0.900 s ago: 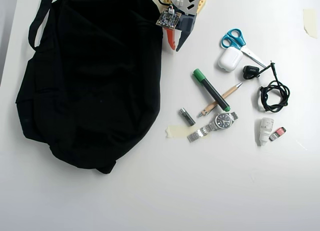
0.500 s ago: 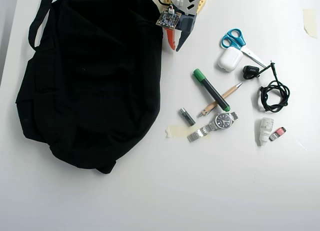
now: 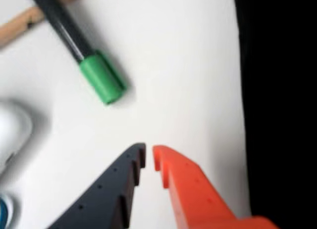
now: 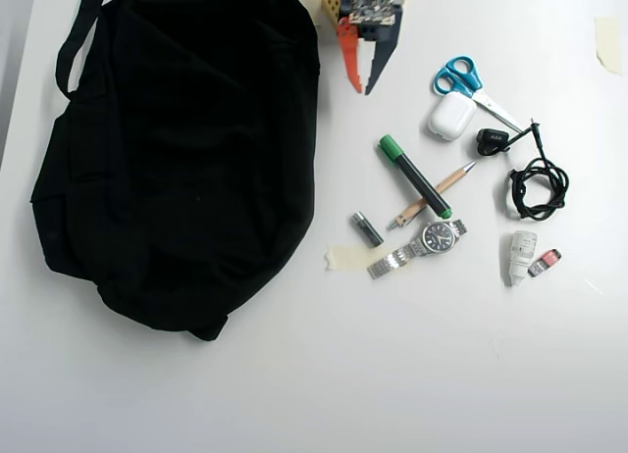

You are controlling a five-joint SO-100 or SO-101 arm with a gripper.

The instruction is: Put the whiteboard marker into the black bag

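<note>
The whiteboard marker (image 4: 415, 176) lies flat on the white table, right of the black bag (image 4: 186, 149), with its green cap (image 4: 392, 147) toward the arm. In the wrist view the marker (image 3: 74, 40) lies at the upper left, cap end (image 3: 101, 78) closest to the fingers. The bag fills the right edge of that view (image 3: 280, 90). My gripper (image 3: 148, 157) has one black and one orange finger, tips almost touching and holding nothing. It hovers a short way from the cap. In the overhead view the gripper (image 4: 363, 88) is at the top, beside the bag's upper right edge.
A tan wooden pen (image 4: 432, 195) lies under the marker. Around it are a white earbud case (image 4: 451, 116), blue scissors (image 4: 461, 77), a grey cylinder (image 4: 367, 228), a wristwatch (image 4: 422, 247), a black cable (image 4: 535, 178) and a small white bottle (image 4: 522, 252).
</note>
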